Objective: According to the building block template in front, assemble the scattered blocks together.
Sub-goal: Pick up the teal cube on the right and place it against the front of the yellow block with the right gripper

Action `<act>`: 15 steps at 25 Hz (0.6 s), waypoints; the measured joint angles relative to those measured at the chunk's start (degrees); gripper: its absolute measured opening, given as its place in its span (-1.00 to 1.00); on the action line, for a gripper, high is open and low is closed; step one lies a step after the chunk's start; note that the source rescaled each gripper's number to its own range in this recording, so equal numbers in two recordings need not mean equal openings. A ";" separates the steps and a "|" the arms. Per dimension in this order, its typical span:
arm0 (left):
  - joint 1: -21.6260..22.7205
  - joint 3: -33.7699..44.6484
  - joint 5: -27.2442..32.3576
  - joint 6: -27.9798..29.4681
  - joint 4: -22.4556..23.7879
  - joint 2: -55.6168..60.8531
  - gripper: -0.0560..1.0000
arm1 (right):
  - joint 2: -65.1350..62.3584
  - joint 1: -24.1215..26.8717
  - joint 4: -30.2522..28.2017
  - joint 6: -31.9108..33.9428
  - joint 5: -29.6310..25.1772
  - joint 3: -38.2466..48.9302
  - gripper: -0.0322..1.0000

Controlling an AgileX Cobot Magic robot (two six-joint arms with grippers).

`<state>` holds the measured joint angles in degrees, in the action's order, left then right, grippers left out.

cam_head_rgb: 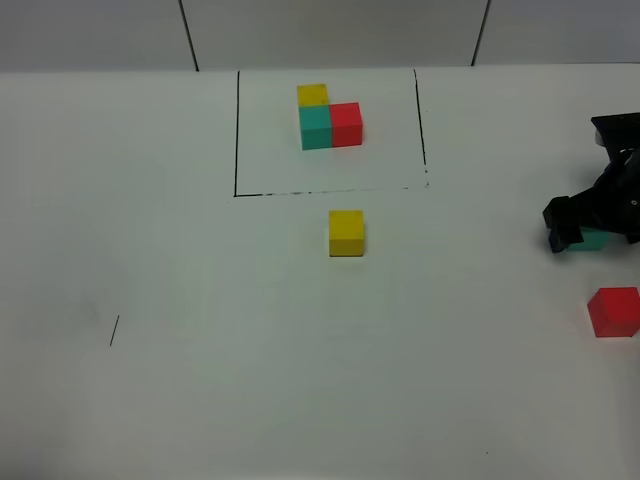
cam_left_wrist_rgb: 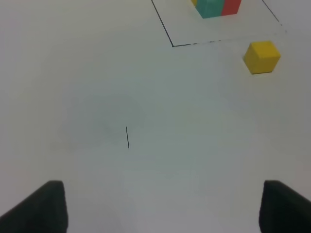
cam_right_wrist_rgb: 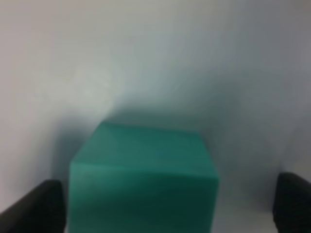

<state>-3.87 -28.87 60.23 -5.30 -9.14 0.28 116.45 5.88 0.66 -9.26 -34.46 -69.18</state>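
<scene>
A smooth, matte white counter [cam_head_rgb: 200, 400] carries small plain cubes with crisp edges and flat, solid-coloured faces. Toward the far side, a thin black rectangle outline [cam_head_rgb: 237, 130] drawn on the surface frames the template [cam_head_rgb: 318, 125]. It is three cubes joined in an L, yellow behind teal and red touching the teal one's right side. Just outside the outline's near line sits a loose yellow cube [cam_head_rgb: 346, 233], alone. Near the right edge, the right pincer [cam_right_wrist_rgb: 163, 206] is down around a loose teal cube [cam_right_wrist_rgb: 143, 179]. Its two dark fingers stand wide, one just beside the cube and the other with a clear gap, so the cube is not clamped. A red cube [cam_head_rgb: 613, 311] rests nearer, apart from it. The left pincer [cam_left_wrist_rgb: 160, 208] stands wide above the counter, near a short black mark [cam_head_rgb: 114, 330].
</scene>
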 joint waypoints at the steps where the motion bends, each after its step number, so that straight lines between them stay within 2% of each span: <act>1: 0.00 0.00 0.00 0.00 0.00 0.00 0.68 | 0.00 0.00 -0.09 0.00 0.05 0.00 0.57; 5: 0.00 0.00 0.00 0.00 0.00 0.00 0.68 | 0.00 0.00 -0.09 0.00 0.05 0.00 0.53; 7: 0.00 0.00 0.00 0.00 0.00 0.00 0.68 | 0.00 0.00 -0.09 0.00 0.05 0.00 0.44; 10: 0.00 0.00 0.00 0.00 0.00 0.00 0.68 | 0.00 0.00 -0.09 -0.06 0.05 0.00 0.12; 13: 0.00 0.00 0.00 0.00 0.00 0.00 0.69 | 0.00 0.00 -0.04 -0.06 0.05 0.00 -0.45; 14: 0.00 0.00 0.00 0.00 0.00 0.00 0.69 | 0.00 0.00 -0.04 -0.06 0.05 0.00 -0.56; 15: 0.00 0.00 0.00 0.00 0.00 0.00 0.69 | 0.00 0.00 -0.10 -0.06 -0.01 0.00 -0.55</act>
<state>-3.87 -28.87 60.23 -5.30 -9.14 0.28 116.46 5.88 0.56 -9.32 -34.47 -69.18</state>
